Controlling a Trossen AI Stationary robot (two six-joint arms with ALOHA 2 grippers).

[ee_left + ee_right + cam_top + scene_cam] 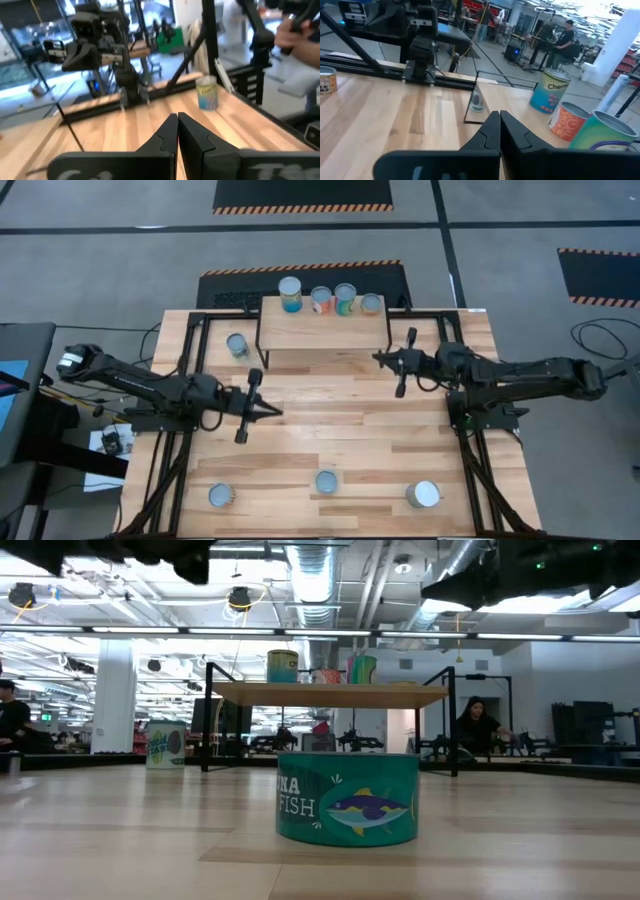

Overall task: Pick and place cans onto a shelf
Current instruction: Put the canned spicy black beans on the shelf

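Note:
The shelf [325, 330] stands at the table's far middle, with several cans along its far edge, among them a teal one [290, 293] and a green one [345, 298]. One can [237, 345] stands on the table left of the shelf. Three cans stand near the near edge: left [221, 497], middle [326, 481] and right [424, 494]. My left gripper [277, 411] is shut and empty over the table's middle left, pointing right. My right gripper [378, 358] is shut and empty beside the shelf's near right corner, pointing left.
In the low view a teal fish can [347, 796] stands close in front, with the shelf [330, 693] behind it. Black arm frames run along both table sides [470, 460]. People show in the room beyond the table [478, 725].

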